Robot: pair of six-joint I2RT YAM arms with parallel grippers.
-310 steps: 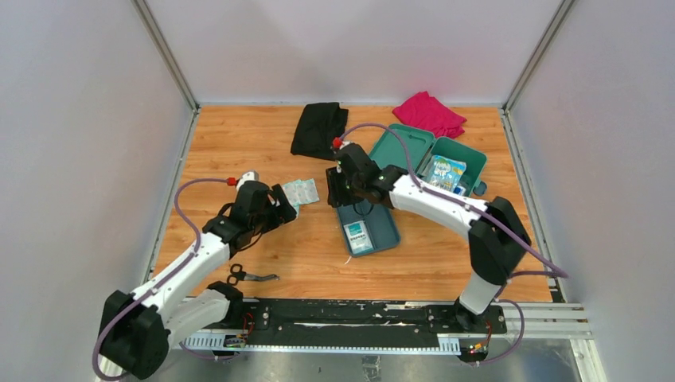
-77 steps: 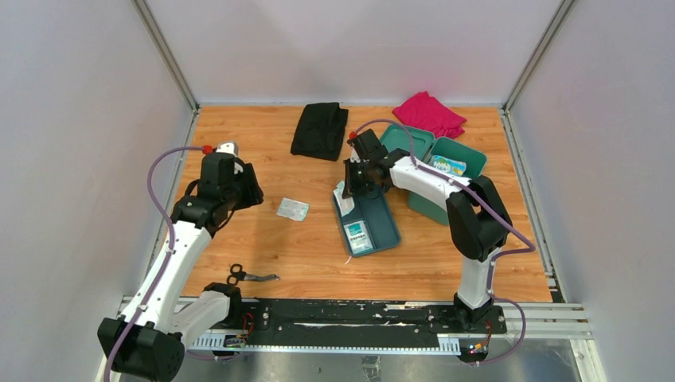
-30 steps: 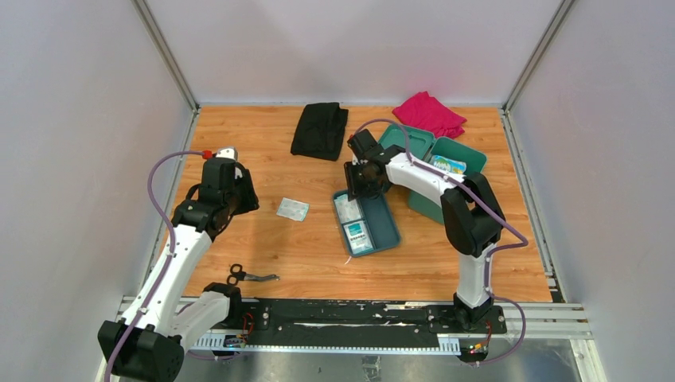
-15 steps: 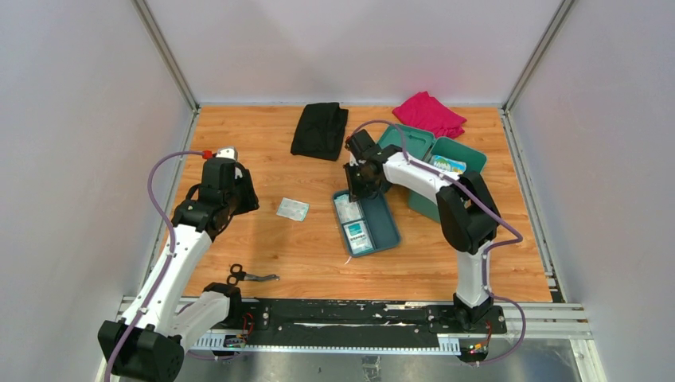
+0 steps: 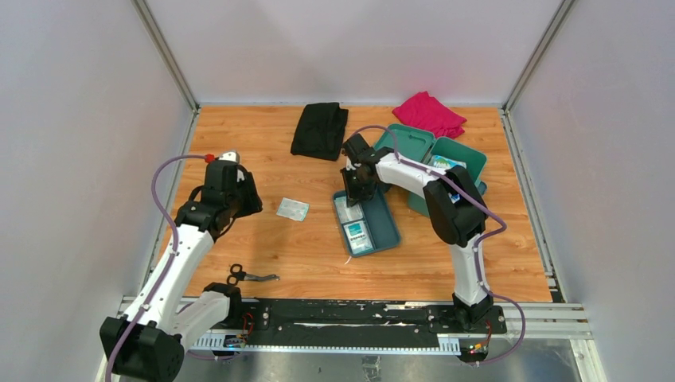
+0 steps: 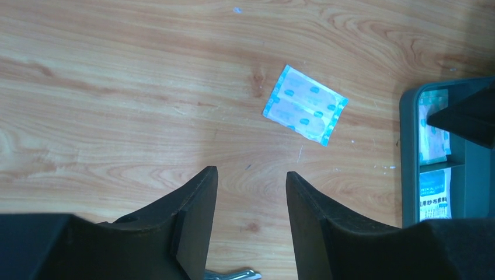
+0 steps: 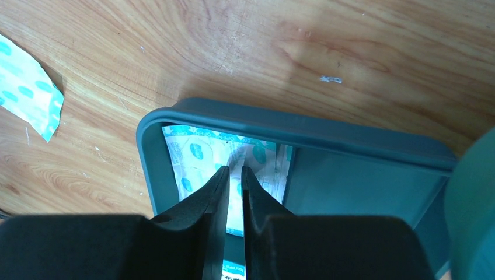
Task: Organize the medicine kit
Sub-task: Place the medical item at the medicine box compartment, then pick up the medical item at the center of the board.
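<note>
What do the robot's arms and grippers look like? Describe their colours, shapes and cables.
The left arm and right arm match: white links, black joints. A purple cable loops along each; a red plug shows at the left wrist. The left gripper and right gripper are black, each with two wedge-shaped fingers tapering to blunt tips.

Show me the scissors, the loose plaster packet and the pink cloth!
scissors [image 5: 253,277], top view, near the pivot.
plaster packet [image 6: 304,104], left wrist view, its middle.
pink cloth [image 5: 430,114], top view, middle of the folds.
</note>
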